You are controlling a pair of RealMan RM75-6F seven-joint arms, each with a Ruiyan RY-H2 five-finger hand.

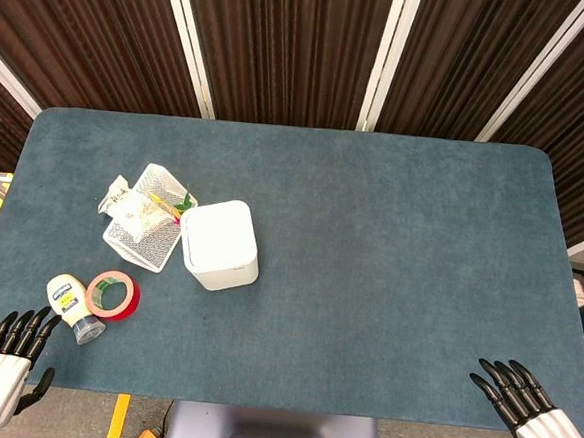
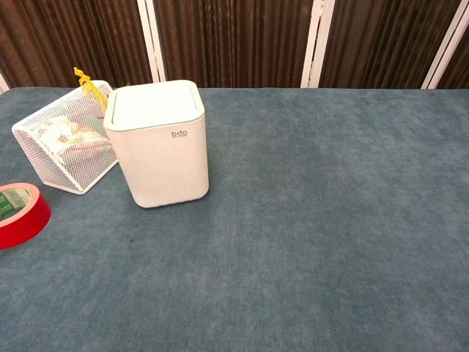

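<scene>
A blue-green carpeted bench (image 1: 369,265) stands before dark slatted panels. The left hand (image 1: 6,364) hovers at the near left edge, fingers (image 1: 26,331) released and spread, holding nothing; just beyond their tips lies a small mayonnaise bottle (image 1: 73,307) on its side, touching a red tape roll (image 1: 112,295). Further out, a tipped white wire basket (image 1: 147,219) leans against a white lidded bin (image 1: 219,244). The right hand (image 1: 529,411) hovers at the near right corner, fingers released, well apart from everything.
</scene>
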